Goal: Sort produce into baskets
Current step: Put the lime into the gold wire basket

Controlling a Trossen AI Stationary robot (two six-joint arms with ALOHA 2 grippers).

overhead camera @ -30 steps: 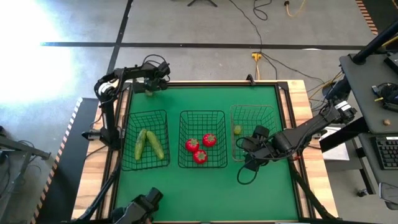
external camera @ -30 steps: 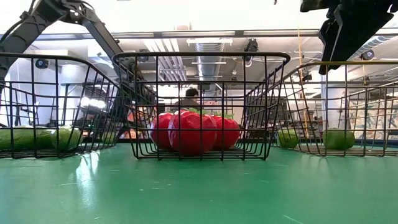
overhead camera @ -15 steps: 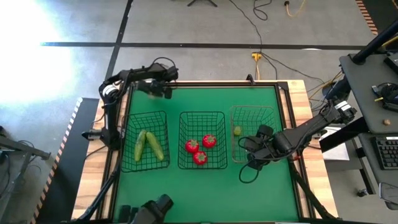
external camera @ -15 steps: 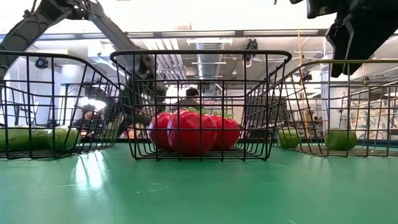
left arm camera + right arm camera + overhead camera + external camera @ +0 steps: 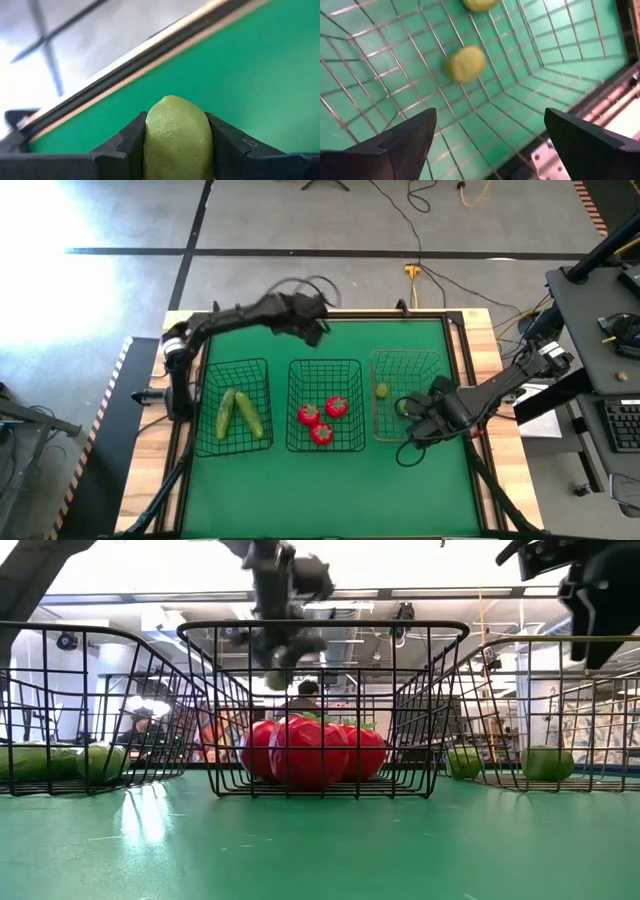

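My left gripper is shut on a yellow-green lime, high over the table's far edge, behind the middle black basket. That basket holds three red tomatoes. The left black basket holds two green cucumbers. My right gripper hangs open and empty over the tan basket. Two limes lie on that basket's floor. My left gripper pinches the lime between its two fingers, one on each of the lime's opposite sides. The lime's rounded end sticks out past the fingertips. It is lifted clear, well above the green table top.
The three baskets stand in a row across the middle of the green mat, with bare mat in front of and behind them. A raised frame borders the mat. A desk with a keyboard stands to the right. A person sits in the room behind.
My left gripper has carried the lime from the table's far left corner toward the right along the far edge, and now stands behind the middle basket. My right gripper has gone a little toward the right edge, over the tan basket.
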